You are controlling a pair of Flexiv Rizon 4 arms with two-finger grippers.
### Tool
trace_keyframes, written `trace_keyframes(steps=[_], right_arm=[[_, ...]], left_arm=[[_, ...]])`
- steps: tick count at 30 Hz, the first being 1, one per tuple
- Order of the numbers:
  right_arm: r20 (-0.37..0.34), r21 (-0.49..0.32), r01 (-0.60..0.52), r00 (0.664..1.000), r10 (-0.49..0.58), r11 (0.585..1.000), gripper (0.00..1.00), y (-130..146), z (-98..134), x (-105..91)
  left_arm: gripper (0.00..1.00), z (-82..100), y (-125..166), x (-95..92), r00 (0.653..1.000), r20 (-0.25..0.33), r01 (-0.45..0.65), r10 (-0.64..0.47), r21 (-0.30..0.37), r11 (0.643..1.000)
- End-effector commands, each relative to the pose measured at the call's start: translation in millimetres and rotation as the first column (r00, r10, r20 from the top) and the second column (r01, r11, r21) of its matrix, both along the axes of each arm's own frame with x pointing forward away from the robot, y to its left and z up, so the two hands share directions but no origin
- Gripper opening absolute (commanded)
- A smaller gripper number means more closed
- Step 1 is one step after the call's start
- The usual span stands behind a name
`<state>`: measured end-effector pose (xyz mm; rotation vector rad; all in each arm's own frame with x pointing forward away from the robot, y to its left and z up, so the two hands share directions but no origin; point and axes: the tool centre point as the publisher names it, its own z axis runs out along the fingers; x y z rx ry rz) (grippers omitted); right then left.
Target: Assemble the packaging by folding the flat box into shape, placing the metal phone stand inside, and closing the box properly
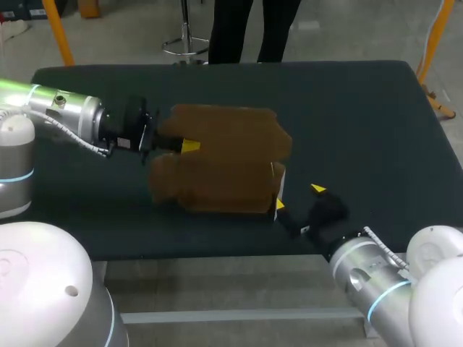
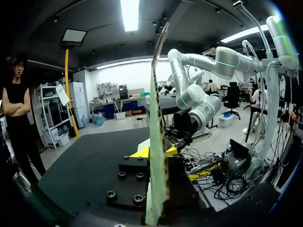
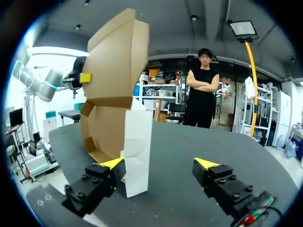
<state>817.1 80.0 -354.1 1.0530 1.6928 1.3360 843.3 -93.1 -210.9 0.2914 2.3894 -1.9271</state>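
— Where is the box?
— The brown cardboard box (image 1: pixel 224 159) sits mid-frame in the head view on the dark worktop (image 1: pixel 362 108). It is half-folded with its flaps splayed, and its inside shows from above.
— Does the left arm have it?
— Yes. The left gripper (image 1: pixel 189 147) comes in from the left, its fingers pinched onto a cardboard wall. From its wrist that wall shows edge-on, rising between the yellow tips and blocking much ahead.
— And the right?
— The right gripper (image 1: pixel 298 197), lower right, has its fingers spread wide and holds nothing. A white panel (image 3: pixel 137 146) of the box stands just beside one finger; whether they touch, I can't tell.
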Motion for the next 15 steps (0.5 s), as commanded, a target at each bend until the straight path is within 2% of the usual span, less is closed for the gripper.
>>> trace_keyframes(steps=[1, 10, 15], right_arm=[[0.001, -0.003, 0.001, 1.0, -0.001, 1.0, 1.0, 2.5, -2.3, 1.8], [-0.005, -0.005, -0.001, 1.0, 0.001, 1.0, 1.0, 3.6, -3.3, 2.1], [-0.005, -0.007, -0.004, 1.0, 0.004, 1.0, 1.0, 4.9, -3.3, 1.8]], left_arm=[[0.0, 0.3, 0.8, -7.4, 1.0, 0.027, -0.012, 0.011, 0.006, 1.0], [0.0, -1.9, 2.5, -19.1, 0.992, 0.126, -0.016, 0.014, 0.016, 1.0], [0.0, -5.1, 0.2, -24.6, 0.987, 0.163, -0.016, 0.01, 0.034, 0.999]])
